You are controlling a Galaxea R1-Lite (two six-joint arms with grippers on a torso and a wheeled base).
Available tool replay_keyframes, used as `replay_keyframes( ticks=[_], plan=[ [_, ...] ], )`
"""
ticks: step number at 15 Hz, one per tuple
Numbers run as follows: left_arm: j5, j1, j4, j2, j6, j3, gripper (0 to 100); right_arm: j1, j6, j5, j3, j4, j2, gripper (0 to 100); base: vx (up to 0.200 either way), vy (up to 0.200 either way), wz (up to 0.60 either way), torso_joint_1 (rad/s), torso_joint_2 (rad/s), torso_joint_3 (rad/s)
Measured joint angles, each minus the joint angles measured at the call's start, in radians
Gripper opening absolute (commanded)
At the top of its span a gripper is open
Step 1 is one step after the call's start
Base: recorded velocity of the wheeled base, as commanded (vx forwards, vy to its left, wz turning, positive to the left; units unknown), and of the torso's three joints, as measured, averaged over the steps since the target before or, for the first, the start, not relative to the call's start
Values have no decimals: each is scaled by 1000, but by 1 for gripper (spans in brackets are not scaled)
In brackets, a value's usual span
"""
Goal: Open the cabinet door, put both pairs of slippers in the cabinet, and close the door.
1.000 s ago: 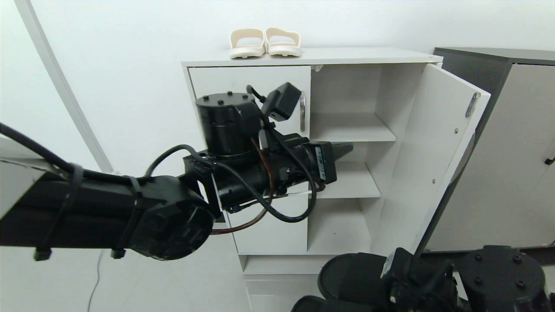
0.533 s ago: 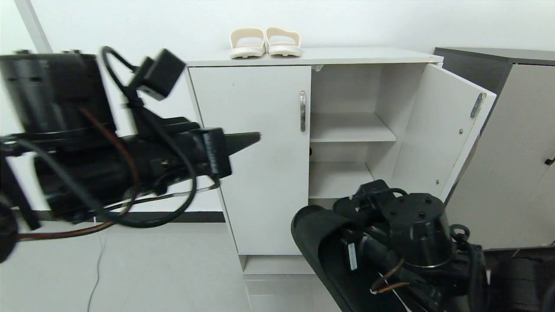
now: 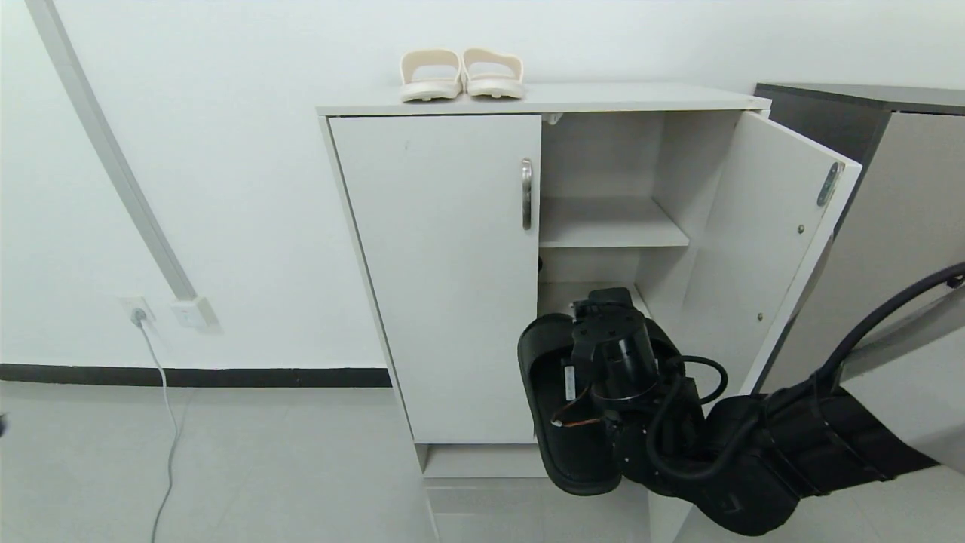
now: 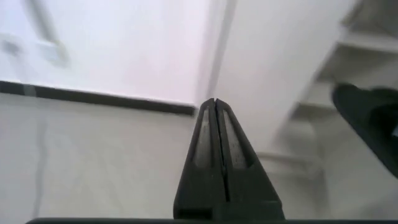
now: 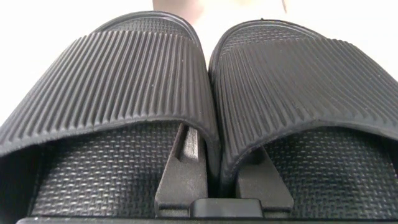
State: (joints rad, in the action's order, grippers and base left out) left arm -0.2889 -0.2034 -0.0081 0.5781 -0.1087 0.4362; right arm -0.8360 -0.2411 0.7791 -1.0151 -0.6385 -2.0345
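A: How much room did the cabinet [image 3: 528, 98] leave?

B: Its right door [image 3: 754, 249] stood swung wide, its free edge close to the grey cabinet [image 3: 889, 226] beside it. The left door [image 3: 445, 279] was closed, with its handle [image 3: 525, 194] along the edge that bordered the opening. Between that edge and the open door lay a bare upper shelf [image 3: 611, 230] and, beneath it, a middle shelf [image 3: 556, 291] partly hidden by the right arm.

A: And the black slippers [image 3: 554, 407]?

B: They hung in front of the lower part of the opening, just right of the closed door's edge, about level, soles down, with the toes away from the wrist. The right gripper [image 5: 221, 177] had them from the heel end. One finger lay under each strap, and the two inner side walls were pinched between them.

A: The other pair?

B: The beige slippers [image 3: 461, 75] sat side by side on top of the cabinet, above the closed door and well apart from either gripper.

A: The left gripper [image 4: 214, 107]?

B: It was raised over the floor [image 3: 264, 467], well to the left of the cabinet, its fingers pressed flat together with nothing between them.
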Motion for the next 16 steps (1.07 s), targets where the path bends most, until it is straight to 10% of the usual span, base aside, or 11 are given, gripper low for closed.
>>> replay_keyframes(
  ticks=[5, 10, 16],
  plan=[
    [9, 197, 27, -424, 59, -316, 0, 5, 0, -1, -3, -1, -16, 0, 0, 0, 0, 0, 0, 0],
    [364, 204, 8, -562, 124, -427, 0, 17, 17, -6, -19, 0, -22, 0, 0, 0, 0, 0, 0, 0],
    [373, 203, 8, -580, 121, -434, 0, 29, 34, -20, -109, 0, -63, 0, 0, -33, 0, 0, 0, 0]
  ],
)
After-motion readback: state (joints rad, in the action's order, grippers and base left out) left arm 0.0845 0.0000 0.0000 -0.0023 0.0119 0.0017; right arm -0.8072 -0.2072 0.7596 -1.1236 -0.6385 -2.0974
